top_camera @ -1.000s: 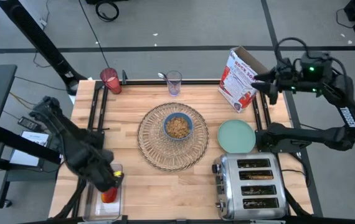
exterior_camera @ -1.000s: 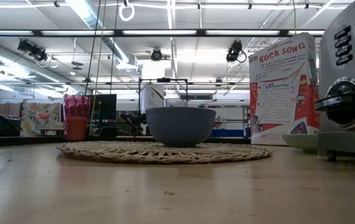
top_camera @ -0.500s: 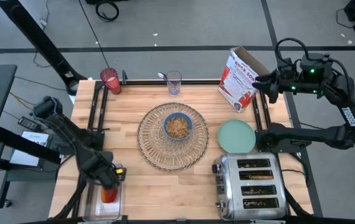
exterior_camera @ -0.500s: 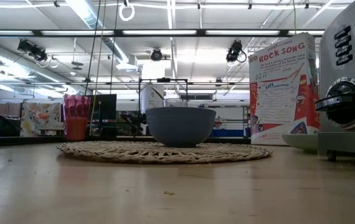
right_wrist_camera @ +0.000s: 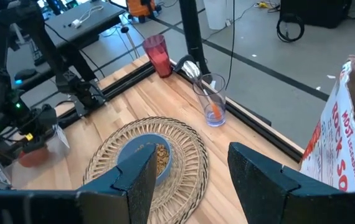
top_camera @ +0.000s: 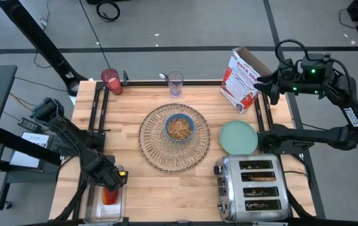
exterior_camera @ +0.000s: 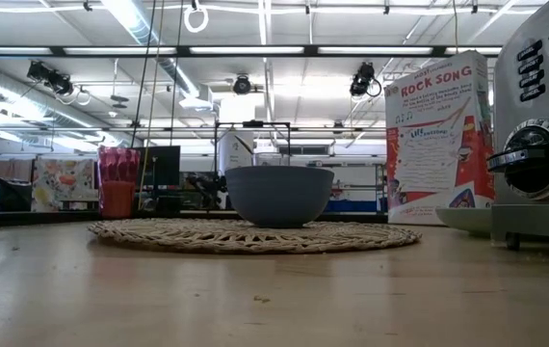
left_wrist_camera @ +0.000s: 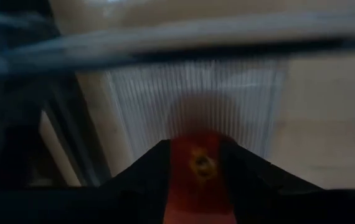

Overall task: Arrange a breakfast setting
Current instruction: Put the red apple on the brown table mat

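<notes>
My left gripper (top_camera: 110, 183) is at the table's near left corner, over a clear ribbed plastic container (top_camera: 105, 202), and is shut on the red apple (left_wrist_camera: 197, 177). My right gripper (right_wrist_camera: 193, 186) is open and empty, high above the far right by the cereal box (top_camera: 242, 80). The blue bowl (top_camera: 179, 127), filled with cereal, stands on the round straw placemat (top_camera: 174, 139) at mid-table. The mint-green plate (top_camera: 238, 137) lies to the mat's right. The red-filled glass (top_camera: 111, 81) stands at the far left. The orange-handled spoon (right_wrist_camera: 213, 109) stands in a clear glass (top_camera: 175, 83). My left gripper pinches the apple's two opposite sides (left_wrist_camera: 179, 180) between its two fingers (left_wrist_camera: 146, 171). The fingers come from above, pointing down. The apple sits over the clear container (left_wrist_camera: 196, 99); whether it is clear of the container's floor I cannot tell.
A chrome four-slot toaster (top_camera: 254, 187) stands at the near right, below the plate. Black rails run along the table's left, far and right edges (top_camera: 97, 107). Bare wood lies between the mat and the near edge (top_camera: 166, 194).
My left arm has changed its posture a little, its forearm swinging. Its gripper stays over the clear container with the apple between its fingers.
</notes>
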Motion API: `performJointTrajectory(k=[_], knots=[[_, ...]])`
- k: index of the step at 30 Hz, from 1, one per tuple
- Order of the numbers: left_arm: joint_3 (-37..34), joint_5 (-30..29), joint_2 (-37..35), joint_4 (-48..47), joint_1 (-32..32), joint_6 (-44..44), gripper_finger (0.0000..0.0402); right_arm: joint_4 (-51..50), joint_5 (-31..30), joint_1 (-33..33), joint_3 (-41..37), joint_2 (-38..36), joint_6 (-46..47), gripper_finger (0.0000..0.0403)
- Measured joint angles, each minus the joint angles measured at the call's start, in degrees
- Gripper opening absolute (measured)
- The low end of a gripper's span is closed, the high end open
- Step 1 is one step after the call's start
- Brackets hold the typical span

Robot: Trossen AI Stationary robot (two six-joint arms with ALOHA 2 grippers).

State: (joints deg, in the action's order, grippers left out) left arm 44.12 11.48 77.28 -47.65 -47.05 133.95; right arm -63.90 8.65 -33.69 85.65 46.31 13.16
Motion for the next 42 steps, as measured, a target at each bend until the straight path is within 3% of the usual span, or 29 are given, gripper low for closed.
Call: performJointTrajectory(k=[5,15,24,34,37,42], knots=[[0.0,0.0,0.0,1.7,0.0,0.1,0.0113,0.8,0.0,0.0,0.0,0.8,-1.5,0.0203],[-0.5,0.3,0.0,2.0,0.3,-0.5,0.0017,4.5,1.4,0.0,0.0,1.3,-2.9,0.0203],[0.2,1.0,-7.1,3.0,0.3,-2.4,0.0025,5.4,1.5,0.0,0.0,1.3,-4.1,0.0203],[12.5,0.4,-18.8,-9.2,0.3,-14.2,0.0021,5.1,1.5,0.0,0.0,1.3,-4.2,0.0203],[16.6,-5.6,-20.9,-12.2,0.4,-16.4,0.0021,5.1,1.5,0.0,0.0,1.3,-3.9,0.0203],[19.4,-24.8,-22.3,-14.7,4.7,-23.6,0.0021,5.1,1.9,0.0,0.0,1.7,-2.9,0.0203]])
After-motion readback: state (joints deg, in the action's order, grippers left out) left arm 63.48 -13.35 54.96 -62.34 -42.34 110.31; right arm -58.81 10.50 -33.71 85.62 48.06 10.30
